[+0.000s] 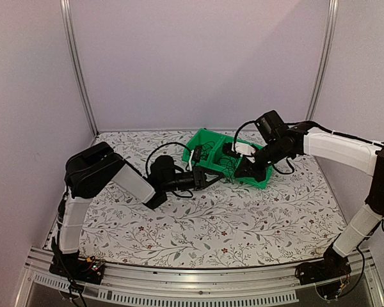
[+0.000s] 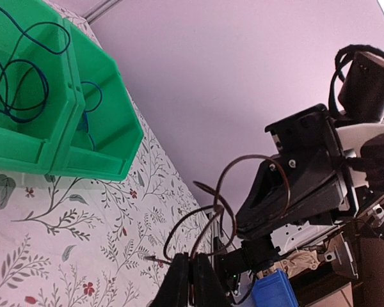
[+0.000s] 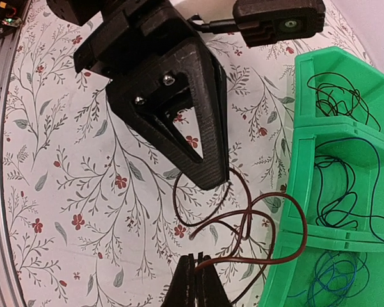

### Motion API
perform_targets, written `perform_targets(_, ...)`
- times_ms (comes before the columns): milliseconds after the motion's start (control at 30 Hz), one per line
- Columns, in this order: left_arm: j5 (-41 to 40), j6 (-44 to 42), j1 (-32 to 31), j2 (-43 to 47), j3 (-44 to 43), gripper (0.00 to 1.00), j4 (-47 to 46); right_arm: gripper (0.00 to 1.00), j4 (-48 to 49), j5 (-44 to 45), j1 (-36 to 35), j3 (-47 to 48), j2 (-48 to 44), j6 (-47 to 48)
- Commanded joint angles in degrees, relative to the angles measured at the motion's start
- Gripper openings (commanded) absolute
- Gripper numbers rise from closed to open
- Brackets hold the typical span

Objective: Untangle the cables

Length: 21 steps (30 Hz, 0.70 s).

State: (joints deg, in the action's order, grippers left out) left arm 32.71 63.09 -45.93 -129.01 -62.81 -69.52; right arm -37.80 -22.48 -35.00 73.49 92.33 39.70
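A dark brown cable [image 3: 243,261] curls in tangled loops just above the flowered table, in front of the green bin [image 3: 288,211]. My right gripper [image 3: 195,281] is shut on one strand of it. My left gripper [image 2: 192,281] is shut on another strand of the same cable [image 2: 182,218]. The two grippers face each other closely, left [image 1: 211,181] and right [image 1: 239,173]. In the bin's compartments lie a black cable [image 3: 339,96], a dark blue one [image 3: 345,185] and a blue one [image 3: 333,281].
The green bin [image 1: 211,137] stands at the back middle of the table, its front wall right behind the grippers. Thick black hoses loop off both arms. White walls with metal posts enclose the back and sides.
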Motion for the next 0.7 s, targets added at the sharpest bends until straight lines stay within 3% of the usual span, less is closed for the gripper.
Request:
perform_targets(0,-0.3,0.8,1.9,0.7,4.5,0.00,-4.9,0.00,-1.8,1.6,1.1,3.4,-1.7,0.4)
perform_targets(267,-4.3,-9.1,5.1,7.8,14.8,0.00,5.7,0.00,-7.3,-4.9,12.3,15.3,-7.5,0.2)
perform_targets(667,-12.9,-15.8,7.8,14.5,20.1,0.00,18.8,0.00,0.5,-2.1,26.3,17.5,-10.8,-4.9)
